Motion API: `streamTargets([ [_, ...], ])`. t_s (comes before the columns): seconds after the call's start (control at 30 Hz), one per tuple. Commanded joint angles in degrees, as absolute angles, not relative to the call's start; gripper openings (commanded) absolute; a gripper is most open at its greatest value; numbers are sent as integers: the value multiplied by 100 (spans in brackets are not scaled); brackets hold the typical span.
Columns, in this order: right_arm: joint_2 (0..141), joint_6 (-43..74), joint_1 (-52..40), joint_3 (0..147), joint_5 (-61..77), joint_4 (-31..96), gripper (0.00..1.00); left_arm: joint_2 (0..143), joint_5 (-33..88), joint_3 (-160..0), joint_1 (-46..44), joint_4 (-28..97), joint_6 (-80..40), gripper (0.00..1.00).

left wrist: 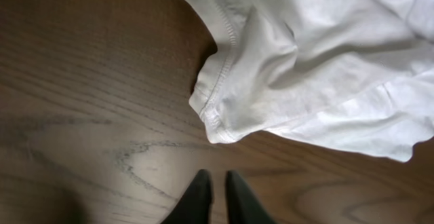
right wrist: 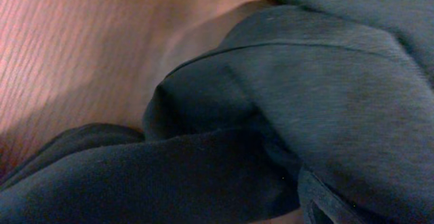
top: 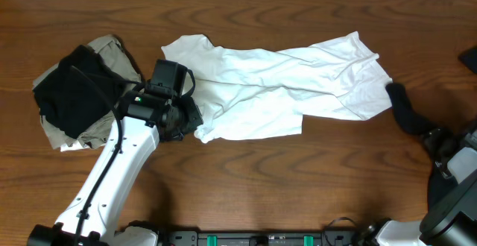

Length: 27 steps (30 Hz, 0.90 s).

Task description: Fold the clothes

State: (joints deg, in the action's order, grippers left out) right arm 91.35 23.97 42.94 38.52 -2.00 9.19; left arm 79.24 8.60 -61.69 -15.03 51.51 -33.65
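Near centre-left, above the brown wooden table [top: 246,194]: left gripper [left wrist: 218,193] on its white arm, dark fingertips parted by only a thin slit and clasping nothing. Poised just near of a stitched, rolled corner of the large white cotton T-shirt [top: 283,74], apart from the cloth. Judged step: spreading and squaring the shirt ahead of the first fold, with no fold made yet and little of the task done. Next move likely calls for wider jaws, a low approach along the table, a pinch on that near-left corner at its edge, and an outward pull to draw out the wrinkles.

Near right: right gripper [top: 406,112], dark against the wood, to the right of and nearer than the shirt's right edge. Wrist view filled by a dark navy cloth garment [right wrist: 325,115] lying on the table. Fingers not shown there, so cannot tell whether parted, clenched or grasping.

Middle left: heap of a black cloth garment [top: 71,93] over a crumpled khaki garment [top: 93,130], unfolded, just left of the shirt and apart from it.

Middle to far: shirt lying rumpled at the table's centre, long axis running left to right, right end reaching slightly farther back. Neck opening and print not in view, so cannot tell which end is the top.
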Motion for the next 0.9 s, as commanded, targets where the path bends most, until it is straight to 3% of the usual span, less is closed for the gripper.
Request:
streamTargets([
  [0.0,9231,2744,4447,3859,54,980,77,7902,836,-6211,-1470,5181,-3301,16],
  [0.07,9196,2589,4445,3916,668,913,77,7902,836,-6208,-1470,5186,-3301,16],
  [0.2,9015,1350,4335,4230,3822,823,64,7902,834,-6211,-1470,5177,-3301,17],
  [0.37,8656,1013,3959,4440,5085,1400,63,7902,834,-6211,-1470,5172,-3304,17],
  [0.53,8621,338,3282,4434,4794,1903,65,7902,836,-6211,-1470,5140,-3301,17],
  [0.7,8906,163,2397,4416,2998,2235,65,7902,836,-6211,-1470,5054,-3301,17],
  [0.87,9255,558,2102,4416,1396,1920,65,7902,836,-6211,-1470,5054,-3301,17],
])
